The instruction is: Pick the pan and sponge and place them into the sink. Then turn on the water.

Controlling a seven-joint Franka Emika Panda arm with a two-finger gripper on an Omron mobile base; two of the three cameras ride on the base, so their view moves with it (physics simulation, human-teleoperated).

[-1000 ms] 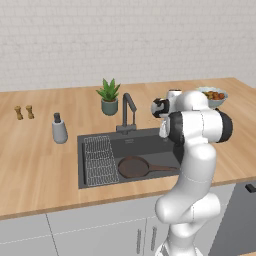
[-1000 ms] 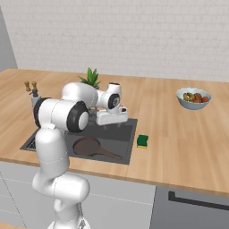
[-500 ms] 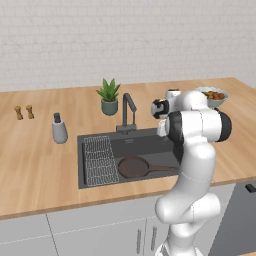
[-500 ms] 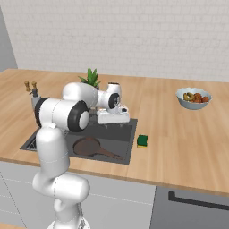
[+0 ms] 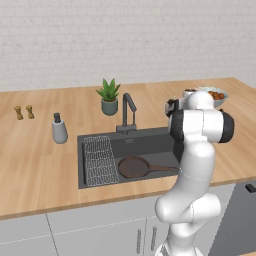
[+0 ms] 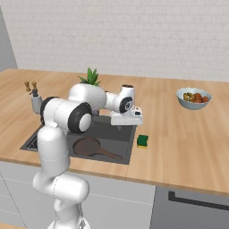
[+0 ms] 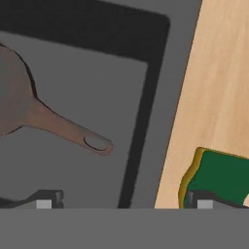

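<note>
My end effector [image 6: 127, 120] is open wide and holds nothing. In the right base view it sits in the middle of the frame, above the right edge of the sink [image 6: 107, 129]. The pan [image 5: 134, 166] lies flat inside the sink, low in the middle of the left base view, with its long handle pointing right. In the hand view the pan's handle is at the middle left. The sponge [image 7: 221, 176] lies green side up on the wooden worktop [image 6: 188, 138], just beside the sink, at the lower right of the hand view.
</note>
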